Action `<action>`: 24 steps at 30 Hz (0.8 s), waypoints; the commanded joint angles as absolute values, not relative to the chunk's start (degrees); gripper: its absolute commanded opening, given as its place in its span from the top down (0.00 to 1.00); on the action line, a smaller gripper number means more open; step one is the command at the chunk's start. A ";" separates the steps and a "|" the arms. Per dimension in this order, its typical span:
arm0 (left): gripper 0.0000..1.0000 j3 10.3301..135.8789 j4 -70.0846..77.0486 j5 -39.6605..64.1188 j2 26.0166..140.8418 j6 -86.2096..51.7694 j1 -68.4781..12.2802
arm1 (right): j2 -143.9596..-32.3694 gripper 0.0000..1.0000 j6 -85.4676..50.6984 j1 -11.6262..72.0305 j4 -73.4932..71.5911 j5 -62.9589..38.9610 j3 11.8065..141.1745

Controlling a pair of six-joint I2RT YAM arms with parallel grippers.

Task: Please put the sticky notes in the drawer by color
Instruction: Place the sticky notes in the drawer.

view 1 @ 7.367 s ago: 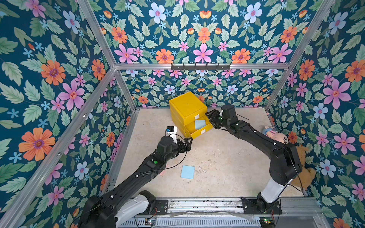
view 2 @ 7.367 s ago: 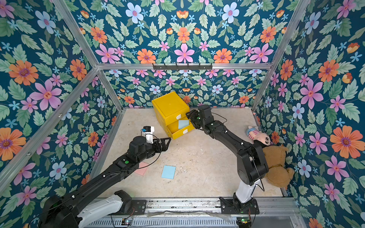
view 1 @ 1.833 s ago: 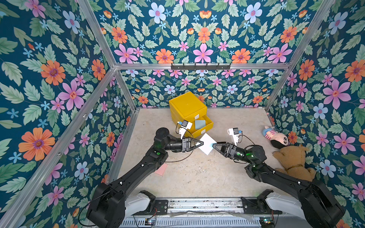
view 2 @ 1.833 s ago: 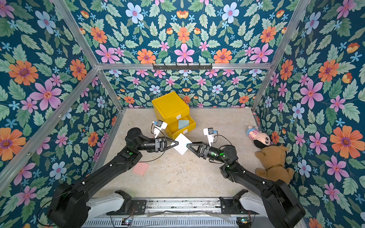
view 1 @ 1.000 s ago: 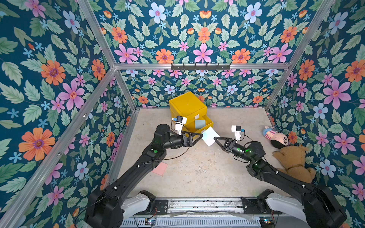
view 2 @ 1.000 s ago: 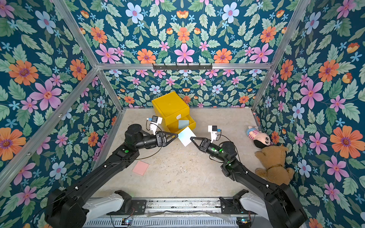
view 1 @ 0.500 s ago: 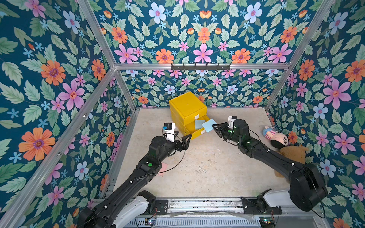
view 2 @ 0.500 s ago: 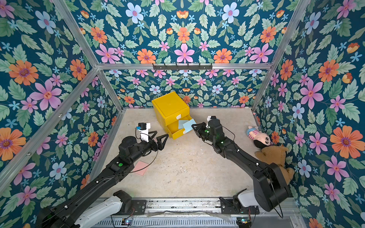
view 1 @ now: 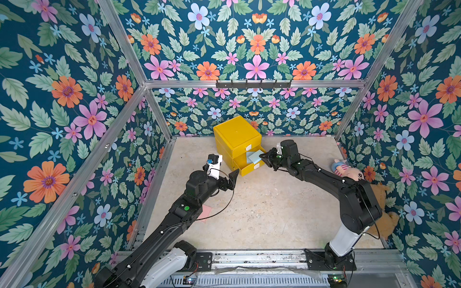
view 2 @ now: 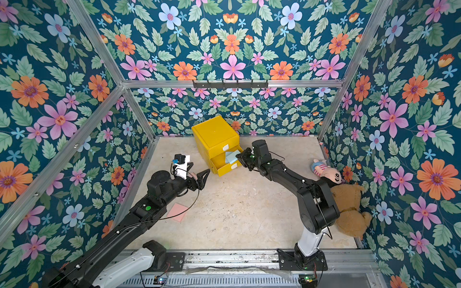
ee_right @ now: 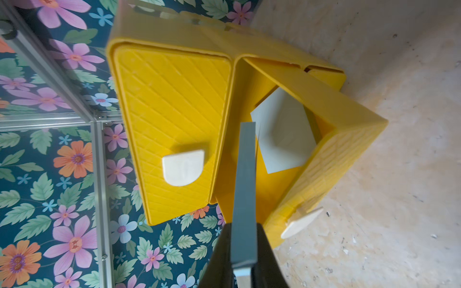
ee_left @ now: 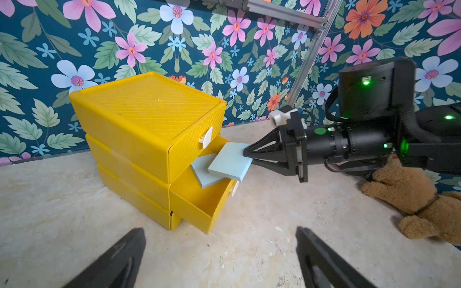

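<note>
The right tool [view 1: 262,157], jaws nearly closed, pinches one edge of a blue pad [ee_left: 230,162] and holds it roughly level over the pulled-out middle drawer [ee_left: 199,209] of the yellow cabinet [view 1: 235,133], just below centre in both top views. The pad's free end reaches in under the top drawer [ee_left: 149,119] and overlaps a second blue pad [ee_left: 203,174] lying tilted inside the open drawer; whether the two touch is unclear. The left tool [ee_left: 219,230] hangs wide open and empty above the surface [view 1: 269,212], lower left of the cabinet, apart from both pads. A pink pad [view 2: 177,212] lies flat on the surface, partly under the left arm [view 2: 149,207].
</note>
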State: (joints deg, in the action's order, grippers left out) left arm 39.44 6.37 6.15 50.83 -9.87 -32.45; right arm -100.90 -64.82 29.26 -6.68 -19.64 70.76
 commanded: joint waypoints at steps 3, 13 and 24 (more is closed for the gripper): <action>0.00 38.94 7.11 6.33 50.67 -8.87 -32.43 | -104.77 1.00 -65.69 30.90 -8.17 -22.13 73.74; 0.00 38.19 7.12 6.61 49.97 -9.42 -32.43 | -110.03 1.00 -66.40 31.52 -8.15 -23.16 77.96; 0.00 37.96 6.33 6.75 49.53 -9.78 -32.39 | -106.25 0.49 -61.61 31.45 -6.87 -20.82 77.75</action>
